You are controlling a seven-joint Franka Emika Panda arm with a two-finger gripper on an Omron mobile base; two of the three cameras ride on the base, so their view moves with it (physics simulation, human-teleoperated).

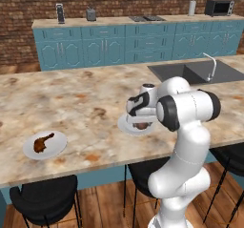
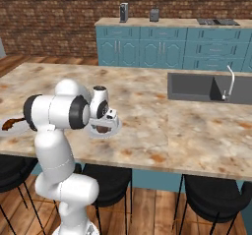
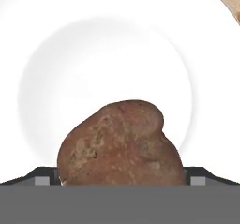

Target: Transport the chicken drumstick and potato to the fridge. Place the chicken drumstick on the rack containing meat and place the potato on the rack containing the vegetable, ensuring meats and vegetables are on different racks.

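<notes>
Brown lump: the potato (image 3: 121, 145) sits on a white plate (image 3: 70, 54) near the front edge of the marbled counter (image 1: 71, 93), right under the robot's hand.
Gripper: the gripper (image 3: 121, 180) is down over that plate, one dark finger tip (image 3: 44, 177) on each side of the potato. The tips look spread about as wide as the potato. Whether they already press on it I cannot tell from here; the pads are mostly hidden.
Potato's rest: it seems to lie on the plate, not lifted, though the close view gives little to judge by.
Drumstick: the chicken drumstick (image 1: 44, 142) lies on its own plate further left along the same counter, well apart from the arm, untouched.
Stage, as I read it: the grasp on the potato, the fridge trip still ahead for both foods.
Risk one: the potato is lumpy and rounded, so a pinch off its middle could squirt it sideways out of the fingers.
Risk two: tips set too low could catch the plate and drag it toward the counter's edge.
Risk three: a weak hold could drop it during the drive.
</notes>
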